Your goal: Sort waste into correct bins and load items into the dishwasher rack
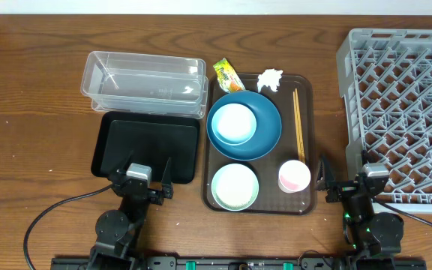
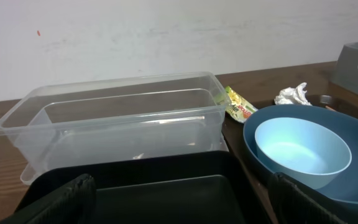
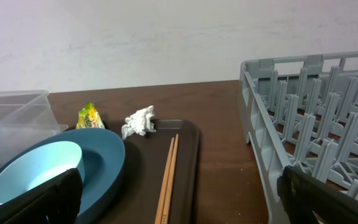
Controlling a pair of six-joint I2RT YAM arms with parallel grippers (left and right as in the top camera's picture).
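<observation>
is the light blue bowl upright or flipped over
Upright. The light blue bowl sits in the bigger dark blue bowl with its open side up; the left wrist view looks straight into its hollow inside.

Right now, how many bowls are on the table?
3. A light blue bowl sits in a bigger dark blue bowl in the middle of the brown tray; a pale green bowl sits at the tray's near edge, left of the pink cup. None seems hidden.

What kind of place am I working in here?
Probably a staged dish-clearing station rather than a real kitchen: a wooden table against a bare white wall, a loaded serving tray and a grey dishwasher rack.
</observation>
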